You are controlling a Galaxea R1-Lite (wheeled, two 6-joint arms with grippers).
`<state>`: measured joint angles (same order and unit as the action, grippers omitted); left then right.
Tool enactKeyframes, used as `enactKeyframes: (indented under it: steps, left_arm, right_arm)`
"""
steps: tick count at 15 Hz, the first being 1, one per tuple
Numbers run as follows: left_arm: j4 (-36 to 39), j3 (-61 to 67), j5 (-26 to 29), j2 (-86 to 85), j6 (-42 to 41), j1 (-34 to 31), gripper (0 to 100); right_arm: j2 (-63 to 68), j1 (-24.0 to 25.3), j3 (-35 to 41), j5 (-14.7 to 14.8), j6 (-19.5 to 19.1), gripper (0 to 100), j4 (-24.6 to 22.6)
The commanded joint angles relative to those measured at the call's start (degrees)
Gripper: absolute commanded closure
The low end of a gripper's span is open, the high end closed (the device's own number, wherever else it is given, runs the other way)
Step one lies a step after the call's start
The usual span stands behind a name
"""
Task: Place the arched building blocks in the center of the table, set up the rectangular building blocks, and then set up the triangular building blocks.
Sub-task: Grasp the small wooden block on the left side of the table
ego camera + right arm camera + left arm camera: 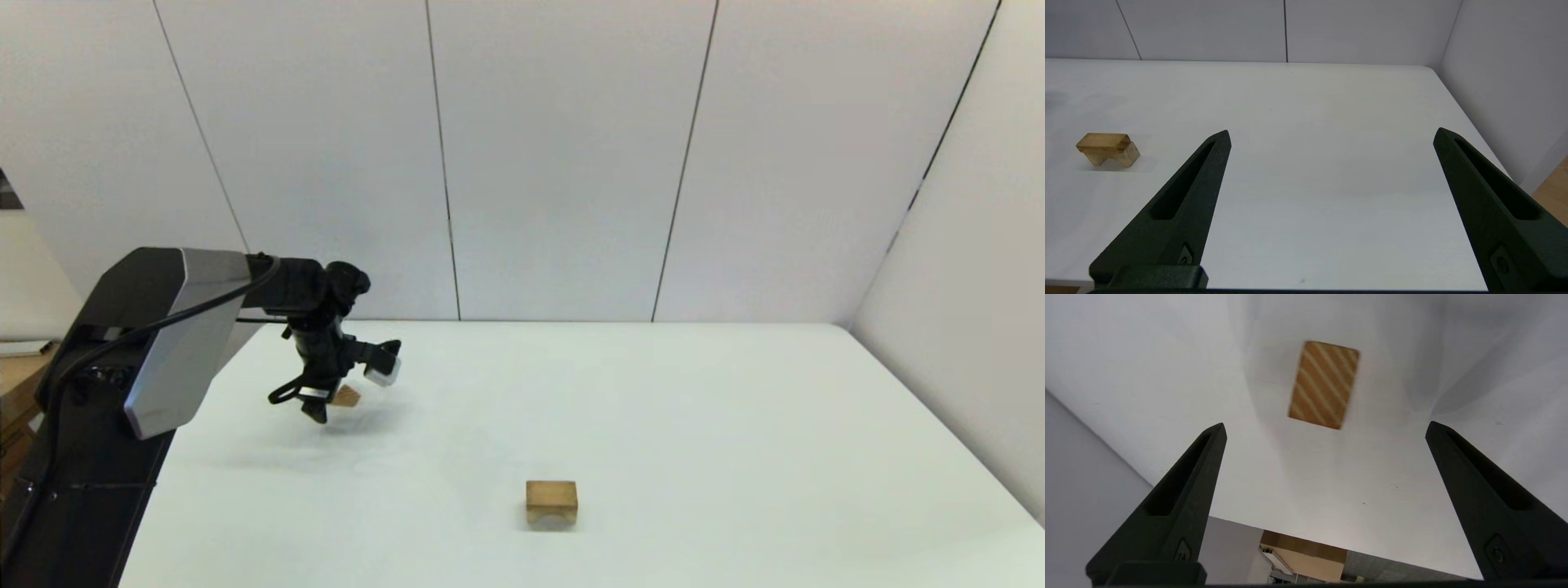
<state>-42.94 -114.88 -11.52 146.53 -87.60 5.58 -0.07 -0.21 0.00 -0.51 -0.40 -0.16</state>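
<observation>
The big white table (694, 408) has the arch block (552, 502) standing near the middle, so step 1 looks done. The left pincer (322, 404) hangs over the far left w/ fingers (1184, 490) wide apart, holding nothing. A small stripy wood block (1325, 384), prob. the triangle one, lies just under it, between the tips. Next: go down & pinch it. The right pincer (1331, 134) waits off to the side, apart too.

White table (735, 425), arched block (552, 502), striped block (1324, 384)
</observation>
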Motion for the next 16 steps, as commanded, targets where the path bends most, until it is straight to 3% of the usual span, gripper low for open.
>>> enactKeyframes:
  steps: [1,16]
  left_arm:
    - [-1.2,0.0,-0.9,-0.2,-0.6,0.1,0]
    - [-1.5,0.0,-1.6,1.6,-3.5,0.9,0]
  right_arm:
    - [0.0,0.0,0.0,0.0,0.0,0,0.0]
    - [0.0,0.0,0.0,0.0,0.0,0,0.0]
